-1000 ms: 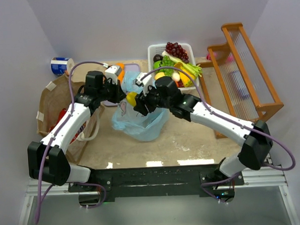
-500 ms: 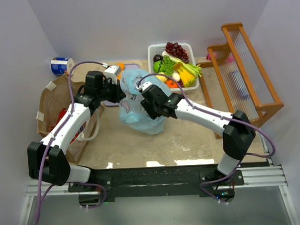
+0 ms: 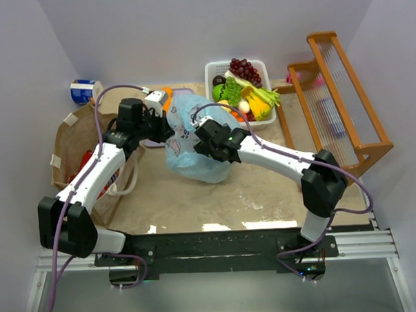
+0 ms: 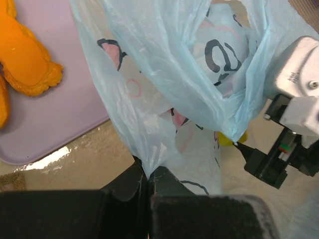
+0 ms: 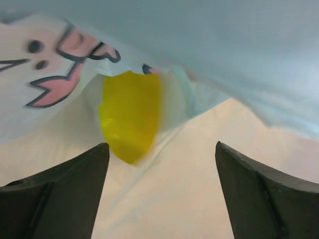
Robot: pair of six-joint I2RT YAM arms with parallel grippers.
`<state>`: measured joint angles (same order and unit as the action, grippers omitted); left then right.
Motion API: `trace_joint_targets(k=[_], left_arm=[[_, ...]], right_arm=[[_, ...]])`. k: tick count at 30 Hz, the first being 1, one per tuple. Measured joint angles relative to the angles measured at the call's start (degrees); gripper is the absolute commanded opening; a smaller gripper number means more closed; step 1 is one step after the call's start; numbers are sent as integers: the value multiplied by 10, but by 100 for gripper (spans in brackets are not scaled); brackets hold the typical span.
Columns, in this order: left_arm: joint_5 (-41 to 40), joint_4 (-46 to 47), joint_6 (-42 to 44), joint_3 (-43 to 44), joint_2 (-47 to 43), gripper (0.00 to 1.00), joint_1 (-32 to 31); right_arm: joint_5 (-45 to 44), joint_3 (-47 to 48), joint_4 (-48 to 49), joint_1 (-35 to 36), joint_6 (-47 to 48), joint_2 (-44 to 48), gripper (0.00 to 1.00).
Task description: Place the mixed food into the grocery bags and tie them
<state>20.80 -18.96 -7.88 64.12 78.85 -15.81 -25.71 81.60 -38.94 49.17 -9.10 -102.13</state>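
While the brown paper bag (image 3: 73,144) stands open at the far left of the table with its white handles toward the middle, a blue and white roll (image 3: 86,90) stands behind it in the corner. Just to its right, the left gripper (image 3: 166,125) is clamped tight on a bunched fold of the light-blue plastic bag (image 3: 190,132). The left wrist view shows its dark fingers (image 4: 142,181) pressed together, with the film (image 4: 159,74) rising out of them. A lilac board (image 4: 60,109) carrying an orange slab (image 4: 27,67) sits beside and behind that bag. The bag stands puffed up at mid-table between the two arms. The right gripper (image 3: 199,144) is pushed against its right side. From the right wrist, that gripper (image 5: 162,174) has its fingers spread wide with nothing between them. A yellow toy piece (image 5: 130,117) rests ahead of them inside the pink-printed film. Further right, the white slotted basket (image 3: 210,71) holds purple grapes (image 3: 246,70), green leafy pieces (image 3: 234,86) and other toy food. A wooden rack (image 3: 337,102) stands at the far right
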Motion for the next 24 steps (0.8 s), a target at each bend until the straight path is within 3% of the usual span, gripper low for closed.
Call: trace_joint_targets(k=[9, 10, 14, 19, 24], left_arm=[[0, 0, 0, 0, 0, 0, 0], [0, 0, 0, 0, 0, 0, 0], [0, 0, 0, 0, 0, 0, 0], [1, 0, 0, 0, 0, 0, 0], [3, 0, 0, 0, 0, 0, 0]], right_arm=[[153, -6, 83, 0, 39, 155, 95], [164, -9, 97, 0, 41, 173, 99], [152, -7, 142, -2, 43, 246, 99], [117, 73, 146, -84, 57, 208, 99], [59, 120, 154, -175, 118, 90, 98]])
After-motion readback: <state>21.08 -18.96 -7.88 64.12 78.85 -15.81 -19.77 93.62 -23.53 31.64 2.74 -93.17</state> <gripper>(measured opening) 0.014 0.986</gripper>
